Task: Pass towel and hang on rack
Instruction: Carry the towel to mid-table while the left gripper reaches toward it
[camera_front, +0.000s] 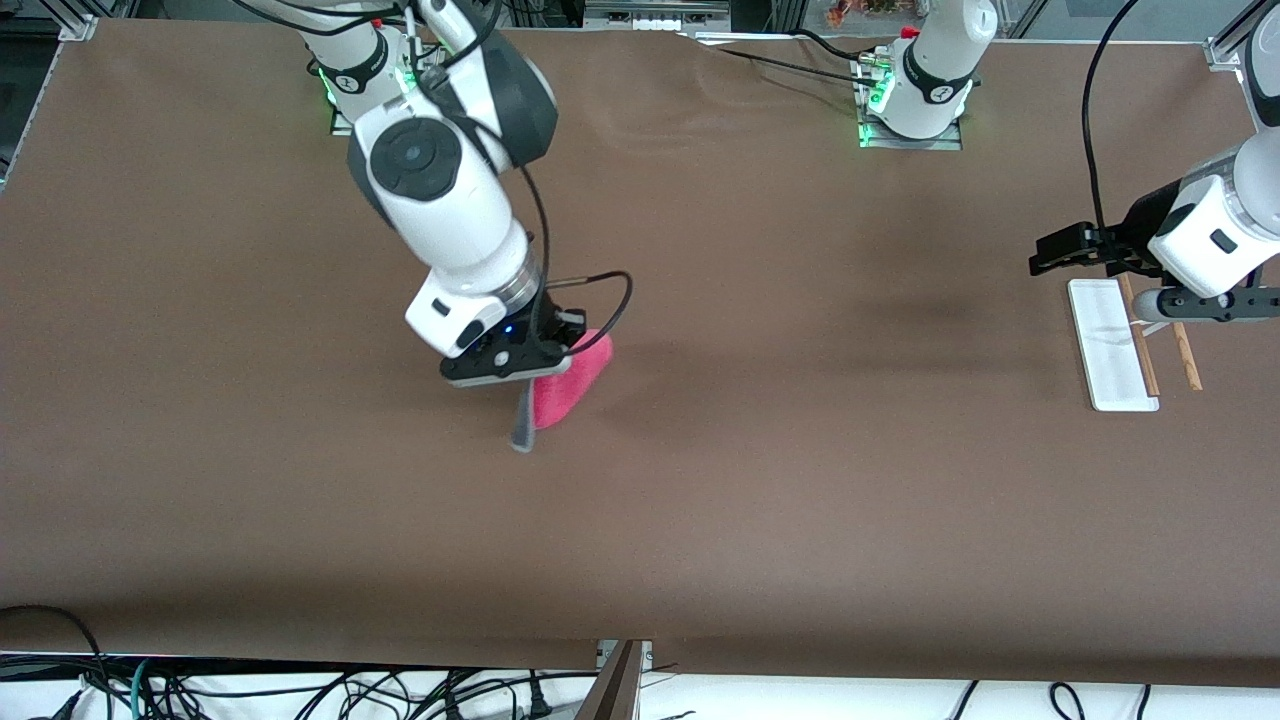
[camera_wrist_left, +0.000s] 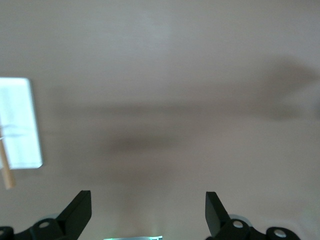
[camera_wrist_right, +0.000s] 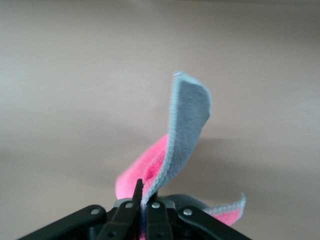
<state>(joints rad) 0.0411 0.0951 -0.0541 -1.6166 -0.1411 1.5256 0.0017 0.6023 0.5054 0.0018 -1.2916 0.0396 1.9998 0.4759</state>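
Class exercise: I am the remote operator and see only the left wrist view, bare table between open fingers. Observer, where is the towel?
Observer: The small pink and grey cloth towel hangs from the right gripper, over the brown table.
Operator: Is it gripped firmly?
Observer: The right wrist view shows the fingers shut on its edge.
Operator: And my left gripper?
Observer: The left gripper hovers open beside the white-based rack with two wooden rods.

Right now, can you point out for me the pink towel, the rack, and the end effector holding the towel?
towel (camera_front: 572, 385), front view, on its pink side.
rack (camera_front: 1110, 345), front view, on its flat white base.
right end effector (camera_wrist_right: 145, 197), right wrist view, midway between the fingertips pinching the towel.
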